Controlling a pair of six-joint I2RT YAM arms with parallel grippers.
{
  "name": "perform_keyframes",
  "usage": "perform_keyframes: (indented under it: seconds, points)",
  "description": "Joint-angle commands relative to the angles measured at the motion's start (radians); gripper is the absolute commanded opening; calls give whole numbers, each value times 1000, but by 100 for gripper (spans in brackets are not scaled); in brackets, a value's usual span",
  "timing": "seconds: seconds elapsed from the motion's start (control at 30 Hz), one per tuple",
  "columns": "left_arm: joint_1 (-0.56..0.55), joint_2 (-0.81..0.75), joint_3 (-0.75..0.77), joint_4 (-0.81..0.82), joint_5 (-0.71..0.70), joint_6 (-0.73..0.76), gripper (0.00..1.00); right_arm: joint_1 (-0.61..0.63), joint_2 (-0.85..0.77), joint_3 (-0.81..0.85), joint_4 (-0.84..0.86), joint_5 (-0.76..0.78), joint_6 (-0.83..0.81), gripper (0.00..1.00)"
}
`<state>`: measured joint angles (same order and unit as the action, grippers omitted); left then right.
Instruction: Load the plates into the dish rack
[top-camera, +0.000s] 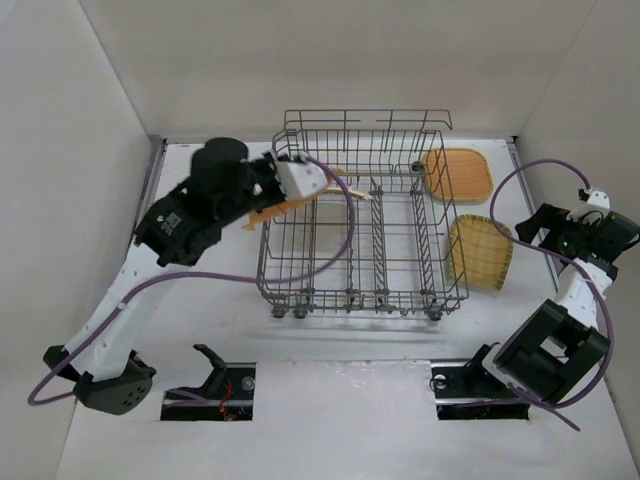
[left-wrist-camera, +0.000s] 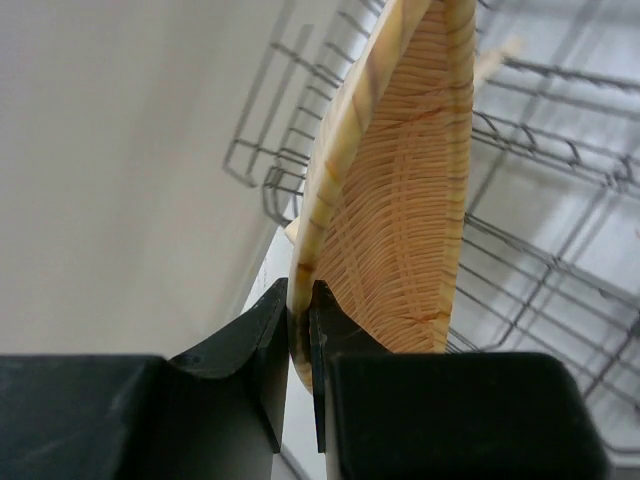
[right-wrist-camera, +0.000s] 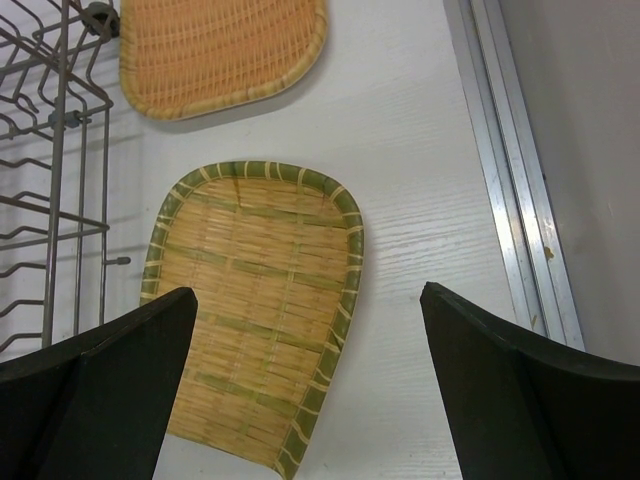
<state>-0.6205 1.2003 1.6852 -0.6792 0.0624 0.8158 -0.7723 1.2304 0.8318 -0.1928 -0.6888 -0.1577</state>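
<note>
The grey wire dish rack (top-camera: 362, 291) stands mid-table. My left gripper (top-camera: 283, 205) is at the rack's left rear corner, shut on the base of a woven yellow-orange leaf-shaped plate (left-wrist-camera: 400, 200) held on edge over the rack's wires (left-wrist-camera: 560, 260); from above the plate is a thin orange sliver (top-camera: 272, 214). Another thin pale sliver (top-camera: 345, 183) lies inside the rack at the rear. Two plates lie flat right of the rack: an orange one (top-camera: 458, 175) and a green-rimmed yellow one (top-camera: 480, 253). My right gripper (right-wrist-camera: 305, 330) is open to the right of the green-rimmed plate (right-wrist-camera: 260, 310), empty.
White walls enclose the table on the left, back and right. A metal rail (right-wrist-camera: 510, 200) runs along the right wall. The rack's right side (right-wrist-camera: 50, 200) stands close to both flat plates. The orange plate (right-wrist-camera: 220, 50) lies beyond the green-rimmed one.
</note>
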Motion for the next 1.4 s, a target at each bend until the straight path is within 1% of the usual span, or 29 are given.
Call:
perform_keyframes:
  seconds: [0.0,0.1,0.2,0.37,0.5,0.77,1.0,1.2,1.37]
  points:
    - [-147,-38,-57,-29,-144,236,9,1,-35,-13,59,-25,-11,100]
    - [-233,-18,-97,-46,-167,261,9,1,-39,-16,66,-23,-8,100]
    - [-294,-1,-131,-49,-182,289,8,-2,-40,-17,69,-23,-6,100]
    - [-342,36,-162,-30,-196,306,8,1,-42,-20,72,-20,-8,100]
    - [-342,65,-196,6,-200,315,8,0,-45,-22,72,-21,-5,100]
    - [-333,134,-271,138,-199,309,8,1,-49,-26,72,-20,-9,100]
    - [-325,189,-280,159,-182,299,8,1,-49,-26,72,-20,-9,100]
    - [-292,228,-396,254,-177,310,8,0,-51,-26,72,-21,-9,100]
    - [-255,262,-440,306,-158,307,8,-5,-52,-26,73,-26,-3,100]
